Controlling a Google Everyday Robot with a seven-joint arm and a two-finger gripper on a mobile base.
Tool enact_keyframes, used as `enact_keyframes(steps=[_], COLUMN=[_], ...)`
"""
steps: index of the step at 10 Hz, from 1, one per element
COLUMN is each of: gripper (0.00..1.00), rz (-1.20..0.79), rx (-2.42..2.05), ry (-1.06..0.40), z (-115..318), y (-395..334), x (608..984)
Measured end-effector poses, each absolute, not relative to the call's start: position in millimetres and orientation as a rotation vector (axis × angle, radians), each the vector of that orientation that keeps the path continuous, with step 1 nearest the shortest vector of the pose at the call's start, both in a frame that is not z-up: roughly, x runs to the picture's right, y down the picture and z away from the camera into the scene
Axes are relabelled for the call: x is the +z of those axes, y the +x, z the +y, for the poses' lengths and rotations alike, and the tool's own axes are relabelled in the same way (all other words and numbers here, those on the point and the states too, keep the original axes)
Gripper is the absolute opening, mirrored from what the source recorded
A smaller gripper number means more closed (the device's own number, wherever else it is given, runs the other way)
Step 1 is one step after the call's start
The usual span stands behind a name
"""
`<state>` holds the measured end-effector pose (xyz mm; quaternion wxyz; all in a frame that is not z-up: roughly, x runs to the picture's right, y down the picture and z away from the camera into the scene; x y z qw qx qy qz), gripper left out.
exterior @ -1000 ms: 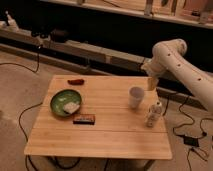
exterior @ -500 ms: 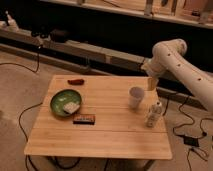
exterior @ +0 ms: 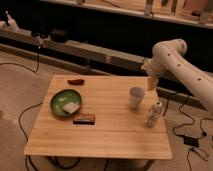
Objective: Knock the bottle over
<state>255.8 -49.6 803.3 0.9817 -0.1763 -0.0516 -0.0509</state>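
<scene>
The bottle (exterior: 154, 114) stands upright near the right edge of the wooden table (exterior: 110, 135); it is slim and whitish with a mottled dark label and a white cap. A plain white cup (exterior: 135, 97) stands just left and behind it. My gripper (exterior: 152, 84) hangs from the white arm (exterior: 180, 65) at the table's far right edge, above and behind the bottle and right of the cup, apart from both.
A green bowl (exterior: 65, 103) with a pale item in it sits at the table's left. A dark flat bar (exterior: 84, 119) lies in front of it. A small reddish object (exterior: 76, 81) lies at the far left edge. Cables run over the floor around the table.
</scene>
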Motion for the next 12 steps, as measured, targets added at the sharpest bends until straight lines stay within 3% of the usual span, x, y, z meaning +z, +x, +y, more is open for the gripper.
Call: enact_keyframes(steps=[10,12], gripper=[0.79,0.79], rz=[-0.097,-0.014], rx=[-0.107,-0.119], ry=[-0.350,-0.362], z=[-52.8,-61.0], y=[256.8,284.9], x=[801.5,794.7])
